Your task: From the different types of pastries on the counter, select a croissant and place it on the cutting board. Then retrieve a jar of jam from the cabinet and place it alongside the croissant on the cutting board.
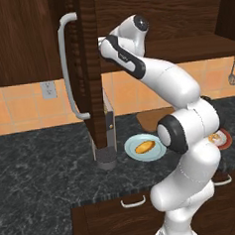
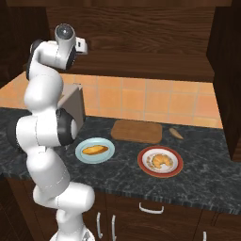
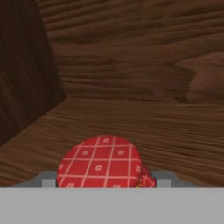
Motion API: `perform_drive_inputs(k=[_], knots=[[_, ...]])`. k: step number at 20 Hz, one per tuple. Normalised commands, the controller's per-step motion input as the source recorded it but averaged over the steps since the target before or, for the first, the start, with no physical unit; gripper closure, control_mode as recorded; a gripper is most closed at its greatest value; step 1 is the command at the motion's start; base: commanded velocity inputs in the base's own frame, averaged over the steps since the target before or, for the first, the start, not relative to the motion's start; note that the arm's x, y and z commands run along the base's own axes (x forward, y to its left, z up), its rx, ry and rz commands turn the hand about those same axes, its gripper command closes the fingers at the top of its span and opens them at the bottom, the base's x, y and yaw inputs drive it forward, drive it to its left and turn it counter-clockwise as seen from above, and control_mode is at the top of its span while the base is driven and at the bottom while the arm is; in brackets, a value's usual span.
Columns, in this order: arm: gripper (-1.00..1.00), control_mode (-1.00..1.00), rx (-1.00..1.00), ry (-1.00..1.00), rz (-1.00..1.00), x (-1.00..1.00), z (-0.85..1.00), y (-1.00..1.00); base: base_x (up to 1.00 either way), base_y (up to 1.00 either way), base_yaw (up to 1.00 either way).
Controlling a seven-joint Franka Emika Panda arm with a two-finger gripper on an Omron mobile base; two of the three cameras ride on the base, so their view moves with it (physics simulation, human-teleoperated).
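Observation:
The jar of jam (image 3: pixel 103 164), with a red chequered top, stands on the wooden shelf inside the cabinet (image 1: pixel 88 67), whose door hangs open. My gripper (image 3: pixel 104 180) is right at the jar, with a grey fingertip (image 3: pixel 164 178) showing on each side of it; whether they press on it is hidden. The curved croissant (image 2: pixel 161 161) lies on a red-rimmed plate (image 2: pixel 143 165) on the counter (image 2: pixel 202 183). Behind that plate, the cutting board (image 2: pixel 136 131) carries nothing. An oval pastry (image 2: pixel 95 150) rests on a light blue plate (image 2: pixel 81 154).
The open cabinet door with its long grey bar handle (image 1: pixel 66 68) juts out over the counter, left of my arm. A grey box-shaped appliance (image 1: pixel 105 145) stands beneath it. A small brown item (image 2: pixel 176 133) lies right of the board. Utensils (image 1: pixel 233 76) hang on the tiled wall.

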Motion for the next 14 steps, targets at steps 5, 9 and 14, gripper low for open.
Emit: perform_drive_inputs(k=[5,9,14], knots=[[1.00,-1.00,0.00,-0.03,-0.02,-0.18,0.00,-0.16,0.00,0.00,0.00],[1.00,-1.00,0.00,-0.09,0.00,-0.16,0.00,-0.17,0.00,0.00,0.00],[1.00,-1.00,0.00,-0.03,0.00,-0.37,0.00,-0.03,0.00,0.00,0.00]])
